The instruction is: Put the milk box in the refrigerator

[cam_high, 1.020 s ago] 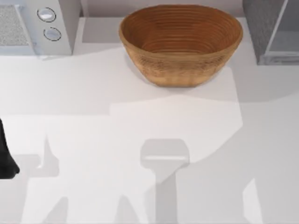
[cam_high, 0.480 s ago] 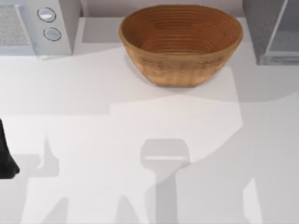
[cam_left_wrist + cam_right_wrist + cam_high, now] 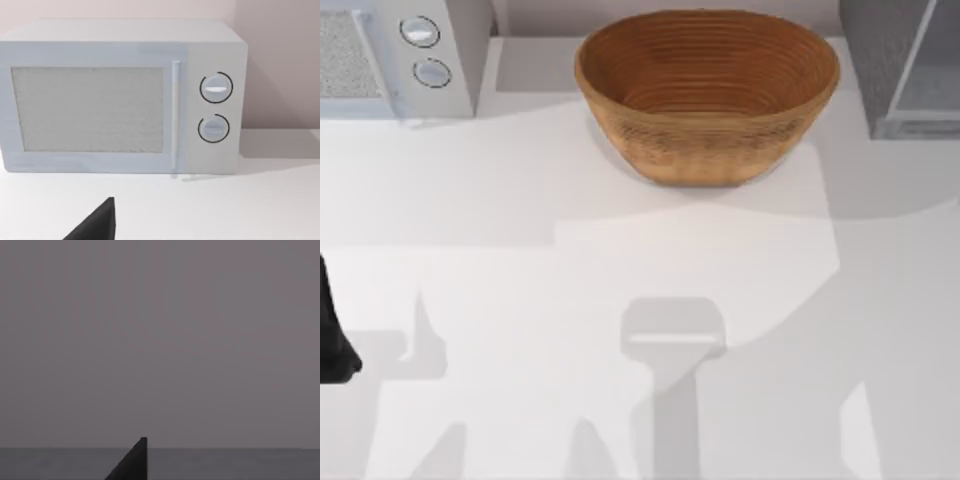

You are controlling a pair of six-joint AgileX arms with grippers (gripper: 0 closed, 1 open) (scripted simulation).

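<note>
A wicker basket is seen at the far middle of the white surface, and its hollow holds nothing. At the far right corner the refrigerator stands, only partly in view: a dark grey speckled body with a paler smooth panel set into it. At the far left corner a light grey microwave is placed, with two round dials beside a mesh window; in the left wrist view the same appliance is faced squarely, its door shut and a slim vertical handle between window and dials. The middle and near parts of the surface are crossed by soft shadows. Where the milk box is cannot be told from these views.

The left arm is seen as a dark shape at the left edge of the top view, low over the surface and well apart from the basket. A black finger of its gripper is caught in the left wrist view, pointed toward the microwave. In the right wrist view a black finger is set against a flat grey ground. Whether either pair of jaws is released or clenched cannot be told
</note>
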